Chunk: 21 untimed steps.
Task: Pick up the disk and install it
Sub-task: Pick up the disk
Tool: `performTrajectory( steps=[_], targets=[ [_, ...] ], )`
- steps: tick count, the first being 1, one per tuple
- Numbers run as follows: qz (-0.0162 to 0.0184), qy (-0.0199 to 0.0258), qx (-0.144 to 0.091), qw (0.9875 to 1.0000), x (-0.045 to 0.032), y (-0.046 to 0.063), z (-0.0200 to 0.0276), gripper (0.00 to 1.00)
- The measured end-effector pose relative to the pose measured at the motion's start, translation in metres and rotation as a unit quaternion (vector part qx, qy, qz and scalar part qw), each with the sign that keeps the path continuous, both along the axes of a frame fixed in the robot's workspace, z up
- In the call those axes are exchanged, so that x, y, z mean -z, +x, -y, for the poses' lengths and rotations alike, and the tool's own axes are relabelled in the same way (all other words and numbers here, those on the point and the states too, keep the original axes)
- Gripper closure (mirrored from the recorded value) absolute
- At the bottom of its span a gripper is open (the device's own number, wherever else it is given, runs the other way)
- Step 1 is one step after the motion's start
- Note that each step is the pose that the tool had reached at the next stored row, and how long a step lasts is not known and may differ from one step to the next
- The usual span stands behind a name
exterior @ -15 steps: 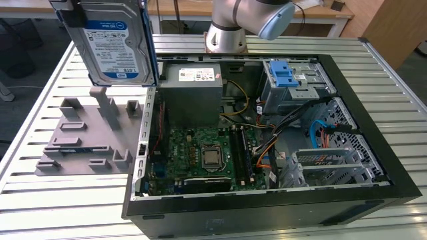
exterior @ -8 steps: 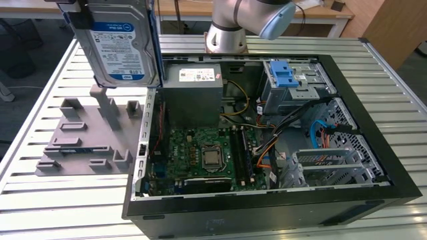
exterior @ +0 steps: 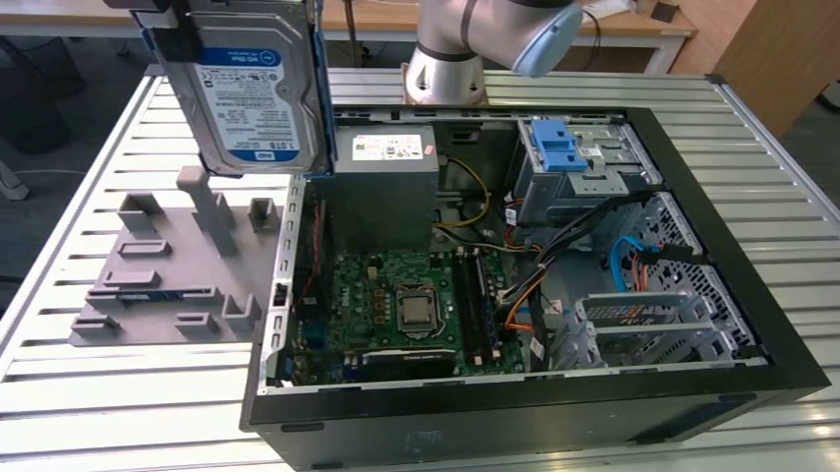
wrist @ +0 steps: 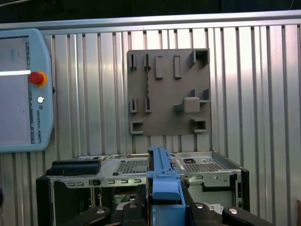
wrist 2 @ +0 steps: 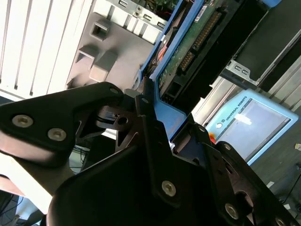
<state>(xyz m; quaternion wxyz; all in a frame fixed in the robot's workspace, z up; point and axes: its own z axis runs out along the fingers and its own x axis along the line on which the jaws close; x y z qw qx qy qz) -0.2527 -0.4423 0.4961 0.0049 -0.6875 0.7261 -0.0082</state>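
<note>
The gripper (wrist 2: 165, 123) has its jaws clamped on the disk (exterior: 250, 88), pinching the blue carrier at one short end; the second wrist view shows the black fingers (wrist 2: 146, 117) pressed on either side of the blue frame. The disk hangs below the jaws, clear of everything, long axis upright in the exterior view and label face toward that camera. It sits over the edge where the grey fixture plate (exterior: 145, 285) meets the open computer case (exterior: 525, 393), at the exterior view's left. In the first wrist view the disk shows edge-on as a narrow blue strip running straight out from the jaws. The silver drive cage with blue latch (exterior: 575, 157) is inside the case toward the exterior view's right, well apart from the disk, with the grey power supply box (exterior: 388, 187) between them. Judgement: the disk is picked and lifted but not installed. What matters is the sideways gap across the case to the cage and the disk's upright axis, which would have to match the cage opening.
</note>
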Motion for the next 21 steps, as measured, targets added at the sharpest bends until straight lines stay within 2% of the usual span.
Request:
performTrajectory(
  steps=[10, 21],
  targets=[
    [0.0, 0.0, 0.0, 1.0, 0.0, 0.017, 0.0064, 0.63],
    [0.0, 0.0, 0.0, 1.0, 0.0, 0.034, 0.0092, 0.63]
  ],
)
